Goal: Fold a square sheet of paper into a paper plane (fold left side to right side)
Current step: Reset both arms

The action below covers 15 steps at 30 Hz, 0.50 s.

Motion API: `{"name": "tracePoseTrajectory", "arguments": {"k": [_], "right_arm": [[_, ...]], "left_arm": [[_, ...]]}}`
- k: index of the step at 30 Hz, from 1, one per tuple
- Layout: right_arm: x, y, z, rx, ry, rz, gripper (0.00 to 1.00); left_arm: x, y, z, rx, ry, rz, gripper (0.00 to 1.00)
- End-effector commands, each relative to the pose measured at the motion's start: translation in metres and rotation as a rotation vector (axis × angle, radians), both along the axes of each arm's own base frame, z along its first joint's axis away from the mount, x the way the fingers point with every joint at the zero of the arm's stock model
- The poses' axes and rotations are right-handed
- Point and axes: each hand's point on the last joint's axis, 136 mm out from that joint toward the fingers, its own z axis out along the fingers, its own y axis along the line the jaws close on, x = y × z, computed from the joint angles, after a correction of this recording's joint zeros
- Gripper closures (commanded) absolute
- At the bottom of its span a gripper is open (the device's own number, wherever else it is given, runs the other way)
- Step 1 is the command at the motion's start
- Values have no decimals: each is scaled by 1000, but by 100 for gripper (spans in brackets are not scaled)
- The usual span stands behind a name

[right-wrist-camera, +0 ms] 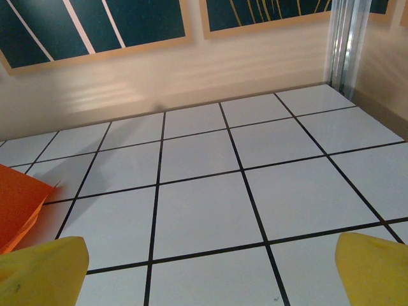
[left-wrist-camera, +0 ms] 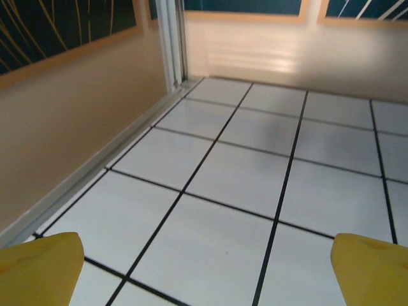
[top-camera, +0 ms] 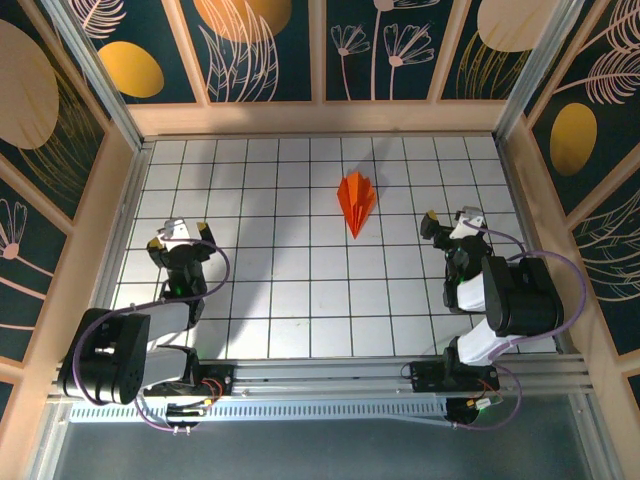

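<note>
The orange paper plane (top-camera: 355, 201) lies on the white grid table, a narrow folded dart with its point toward the arms, a little right of centre. In the right wrist view its edge (right-wrist-camera: 19, 204) shows at the far left. My left gripper (top-camera: 182, 233) is open over the left part of the table, far from the plane, nothing between its yellow fingertips (left-wrist-camera: 38, 268). On the right side my right gripper (top-camera: 450, 222) is open too, about three tiles right of the plane, with bare tiles between its yellow fingertips (right-wrist-camera: 373, 268).
Wooden walls (top-camera: 320, 118) with dark floral panels close in the table on three sides. The left wall (left-wrist-camera: 64, 127) runs close beside the left gripper. A metal rail (top-camera: 320, 385) carrying the arm bases lines the near edge.
</note>
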Motion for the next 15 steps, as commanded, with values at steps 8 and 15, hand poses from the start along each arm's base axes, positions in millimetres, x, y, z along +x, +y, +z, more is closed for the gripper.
{"name": "tracePoseTrajectory", "arguments": {"k": [8, 15], "right_arm": [[0, -1, 7, -18, -21, -12, 1], [1, -1, 7, -18, -20, -12, 1]], "left_arm": [[-1, -17, 37, 54, -245, -128, 1], [-12, -17, 35, 53, -291, -132, 1]]}}
